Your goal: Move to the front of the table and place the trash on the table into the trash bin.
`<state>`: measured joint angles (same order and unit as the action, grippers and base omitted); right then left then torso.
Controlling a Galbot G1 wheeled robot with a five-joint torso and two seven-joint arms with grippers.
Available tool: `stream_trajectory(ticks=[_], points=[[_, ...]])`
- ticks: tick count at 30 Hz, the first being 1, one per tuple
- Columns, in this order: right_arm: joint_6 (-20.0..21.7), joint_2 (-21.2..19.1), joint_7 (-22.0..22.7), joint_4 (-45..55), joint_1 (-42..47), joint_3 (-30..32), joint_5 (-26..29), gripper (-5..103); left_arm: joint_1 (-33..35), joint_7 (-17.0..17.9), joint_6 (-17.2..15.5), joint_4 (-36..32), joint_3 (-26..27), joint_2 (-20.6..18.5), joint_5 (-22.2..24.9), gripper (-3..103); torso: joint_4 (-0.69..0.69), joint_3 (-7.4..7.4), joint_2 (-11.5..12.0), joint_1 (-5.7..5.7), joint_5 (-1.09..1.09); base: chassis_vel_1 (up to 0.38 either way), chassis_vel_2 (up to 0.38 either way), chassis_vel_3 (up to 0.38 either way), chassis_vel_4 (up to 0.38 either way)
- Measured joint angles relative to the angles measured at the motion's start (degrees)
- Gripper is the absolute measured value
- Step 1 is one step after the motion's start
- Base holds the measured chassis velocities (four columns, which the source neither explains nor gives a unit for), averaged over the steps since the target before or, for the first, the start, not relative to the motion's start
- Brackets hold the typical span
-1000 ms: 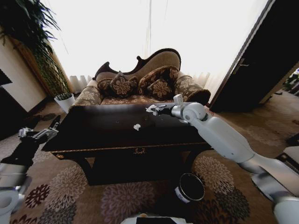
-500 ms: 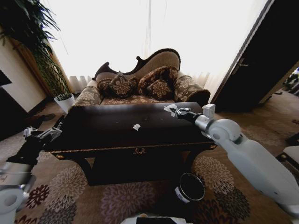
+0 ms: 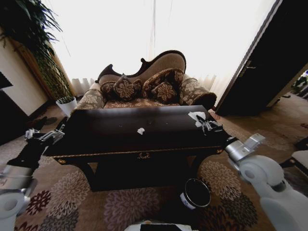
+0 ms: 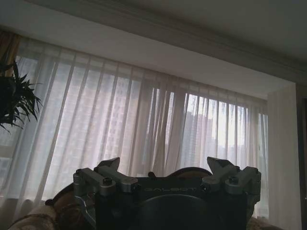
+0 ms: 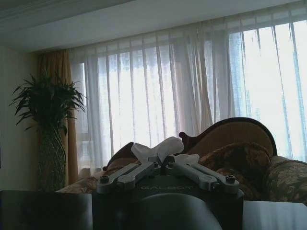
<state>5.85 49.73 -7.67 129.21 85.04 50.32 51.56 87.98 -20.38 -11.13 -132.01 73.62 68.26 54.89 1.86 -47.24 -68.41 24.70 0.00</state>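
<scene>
Pulled back from mid-bench, the right tool [image 3: 205,126] now hangs over the black bench's [image 3: 106,132] right front corner, pinching a crumpled white paper wad [image 3: 196,116]. Another small wad [image 3: 141,130] lies mid-bench. Below that corner stands the black trash bin [image 3: 196,193]. Left tool [image 3: 44,136], fingers spread, waits off the bench's left end.

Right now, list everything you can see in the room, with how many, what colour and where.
Glossy black wooden table: one, centre.
Crumpled white paper wad: one, on the tabletop's middle.
Second white paper wad: one, clamped in the right gripper above the table's right end.
Round black trash bin: one, on the carpet by the table's front right.
Brown patterned sofa: one, behind the table.
White plant pot: one, far left.
Left gripper: open, off the table's left edge.
Right gripper: shut on paper.
</scene>
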Motion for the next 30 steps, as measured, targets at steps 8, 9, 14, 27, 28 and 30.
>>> stream_trajectory(ticks=[8, 9, 14, 27, 28, 30], points=[[-11.25, 4.58, -6.28, -1.26, 8.09, 6.13, -1.07, 0, -0.21, -0.07, 0.1, 0.32, 0.34, -0.46, 0.85, 100, 0.0, 0.0, 0.0, 0.01, 0.0, 0.0, 0.0, 0.0, 0.0], [-13.19, 5.33, -7.49, -1.92, 9.12, 6.74, -1.9, 0, -0.28, -0.07, 0.12, 0.46, 0.48, -0.58, 1.01, 100, 0.0, 0.0, -0.01, 0.0, -0.01, 0.0, 0.0, 0.0, 0.0], [-21.2, 8.82, -13.79, -6.38, 13.15, 7.19, -4.33, 0, -0.75, -0.09, 0.18, 1.07, 0.63, -0.74, 1.39, 100, -0.01, 0.0, 0.0, 0.01, -0.01, 0.0, 0.0, 0.0, 0.0], [-37.82, 13.16, -29.37, -28.61, 15.04, 4.59, -5.4, 0, -2.11, -0.13, 0.21, 2.5, -0.13, -0.79, 1.42, 100, -0.01, -0.01, 0.0, 0.02, 0.0, 0.0, 0.0, 0.0, 0.0], [-37.82, 13.16, -29.37, -28.61, 15.04, 4.59, -5.4, 0, -2.11, -0.13, 0.21, 2.5, -0.13, -0.79, 1.42, 100, -0.01, -0.01, 0.0, 0.02, 0.0, 0.0, 0.0, 0.0, 0.0], [-39.59, 13.66, -30.9, -32.73, 14.5, 3.85, -5.14, 0, -2.14, -0.13, 0.23, 2.67, -0.12, -0.87, 1.44, 100, -0.01, -0.01, 0.0, 0.02, 0.01, 0.0, 0.0, 0.0, 0.0]])
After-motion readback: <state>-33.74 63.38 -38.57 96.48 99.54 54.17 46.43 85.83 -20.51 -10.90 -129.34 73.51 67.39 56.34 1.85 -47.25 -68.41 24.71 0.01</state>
